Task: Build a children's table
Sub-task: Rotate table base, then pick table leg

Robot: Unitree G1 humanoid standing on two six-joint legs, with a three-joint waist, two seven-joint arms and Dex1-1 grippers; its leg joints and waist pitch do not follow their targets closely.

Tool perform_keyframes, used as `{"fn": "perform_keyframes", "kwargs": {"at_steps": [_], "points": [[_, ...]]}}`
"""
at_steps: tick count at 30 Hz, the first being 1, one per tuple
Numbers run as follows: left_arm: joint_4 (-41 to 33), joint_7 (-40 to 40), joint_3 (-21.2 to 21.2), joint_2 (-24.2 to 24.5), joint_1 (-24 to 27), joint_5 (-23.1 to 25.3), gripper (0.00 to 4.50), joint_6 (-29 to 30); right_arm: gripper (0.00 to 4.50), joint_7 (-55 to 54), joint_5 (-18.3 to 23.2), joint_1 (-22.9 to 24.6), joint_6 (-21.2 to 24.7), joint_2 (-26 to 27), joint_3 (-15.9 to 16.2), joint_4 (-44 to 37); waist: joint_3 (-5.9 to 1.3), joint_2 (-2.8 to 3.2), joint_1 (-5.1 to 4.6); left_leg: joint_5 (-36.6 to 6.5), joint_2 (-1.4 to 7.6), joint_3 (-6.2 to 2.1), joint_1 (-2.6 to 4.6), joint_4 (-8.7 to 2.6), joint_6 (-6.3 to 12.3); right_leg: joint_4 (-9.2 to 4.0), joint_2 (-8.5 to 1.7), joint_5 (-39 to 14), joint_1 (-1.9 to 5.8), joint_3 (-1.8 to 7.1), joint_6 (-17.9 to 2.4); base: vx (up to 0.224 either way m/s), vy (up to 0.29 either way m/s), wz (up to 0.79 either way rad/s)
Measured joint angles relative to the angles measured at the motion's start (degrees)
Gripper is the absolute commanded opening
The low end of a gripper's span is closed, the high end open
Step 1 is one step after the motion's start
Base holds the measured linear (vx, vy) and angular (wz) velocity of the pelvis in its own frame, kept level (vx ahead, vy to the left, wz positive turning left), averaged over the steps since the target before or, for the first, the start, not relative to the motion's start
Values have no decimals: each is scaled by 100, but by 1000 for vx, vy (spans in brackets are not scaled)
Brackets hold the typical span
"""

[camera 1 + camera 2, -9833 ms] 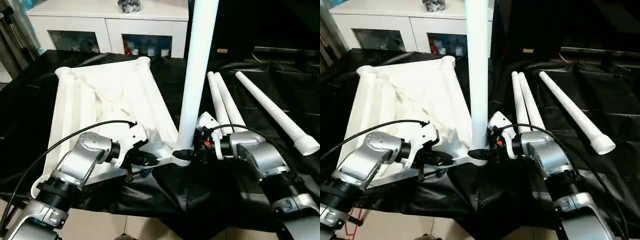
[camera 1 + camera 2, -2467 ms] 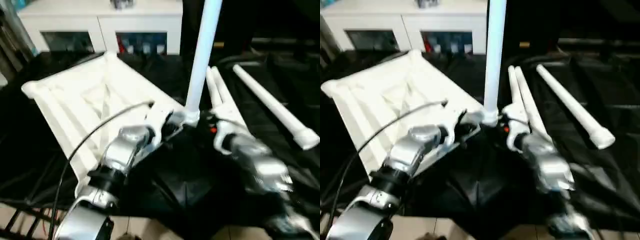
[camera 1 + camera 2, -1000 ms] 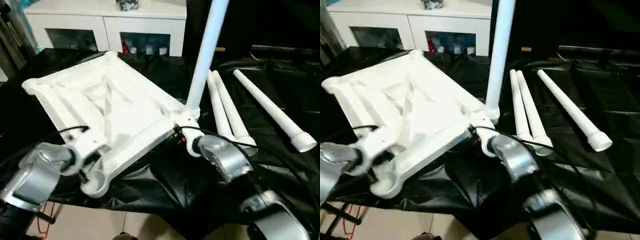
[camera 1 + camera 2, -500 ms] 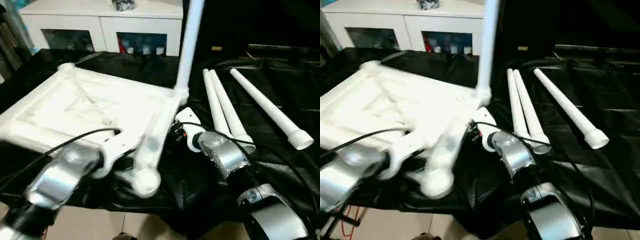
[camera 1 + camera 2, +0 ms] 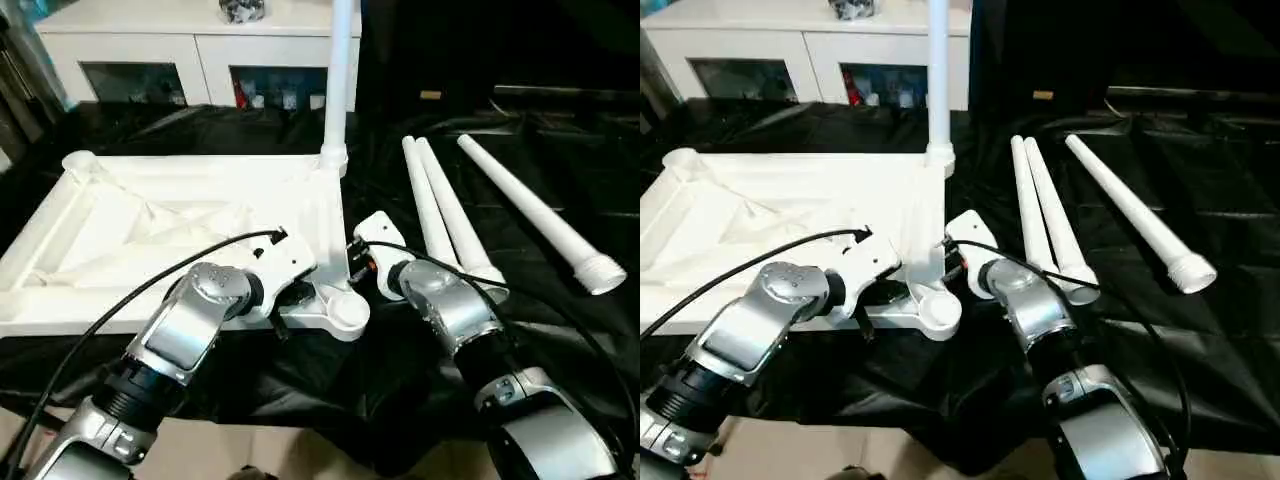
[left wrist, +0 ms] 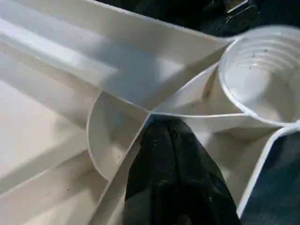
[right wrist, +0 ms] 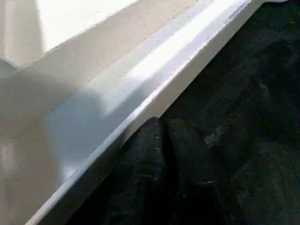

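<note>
Tabletop [image 5: 180, 225] lies underside up on the black-draped bench [image 5: 560, 330], ribs showing, so its corner sockets face upward to take legs. One leg [image 5: 340, 70] stands upright in the far right corner, evidently seated. The near right corner socket [image 5: 347, 310] is empty and sits just between the two arms, which looks like the reason for this pose: that corner is offered for the next leg.

The left gripper [image 6: 176, 154] is clenched, its black fingers pinched on a thin rib beside that empty socket, seemingly to steady the top. The right gripper [image 7: 161, 154] is pressed against the tabletop's right edge with its fingers drawn together; I cannot tell whether it grips the rim. Three loose legs [image 5: 445, 205] wait on the bench to the right, within the right arm's reach.
</note>
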Motion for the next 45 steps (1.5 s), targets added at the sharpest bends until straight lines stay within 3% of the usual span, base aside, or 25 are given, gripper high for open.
{"fn": "perform_keyframes", "kwargs": {"at_steps": [2,7,10,14,17,27,40,45], "points": [[-18,-23,3,155,9,39,0,-62,20,-7,68,83,58,-26,-108,-337,0,-1,4,1,9,-4,0,-1,-1,2,7,0,0,-9,0,0,0,0],[-489,-257,460,438,153,-255,42,105,13,-159,379,22,1040,-325,-712,-1419,-4,-6,73,2,5,-1,3,3,0,3,4,0,4,-3,0,0,0,0],[-876,-419,786,564,353,-560,77,263,50,-236,621,-198,1597,-462,-1081,-1541,-4,-6,79,3,4,1,2,4,0,2,2,0,4,-1,0,0,0,0],[-1150,-474,1202,469,477,-1003,120,249,91,-570,625,-532,1732,-670,-1447,-1335,-4,-7,86,3,2,1,2,4,-1,2,1,0,3,-1,0,0,0,0],[-1296,-465,1375,317,475,-1214,134,241,105,-764,576,-711,1772,-753,-1453,-975,-7,-12,79,3,3,1,2,3,0,3,2,0,3,-1,0,0,0,0],[-1721,-510,1370,147,533,-1638,215,476,186,-1232,497,-1227,1996,-856,-1720,237,-4,-18,68,4,3,4,-1,4,2,3,2,0,-2,-2,1,0,0,0],[-1746,-436,1286,149,588,-1670,341,531,310,-1272,500,-1474,2002,-898,-1772,988,-4,-25,70,6,3,5,-3,6,4,4,2,0,-2,-1,1,0,0,0],[-1749,-351,1173,188,589,-1641,369,496,317,-1278,503,-1625,1981,-910,-1798,1337,-4,-25,66,6,3,5,-3,8,5,5,2,0,-2,-1,0,0,0,0]]}}
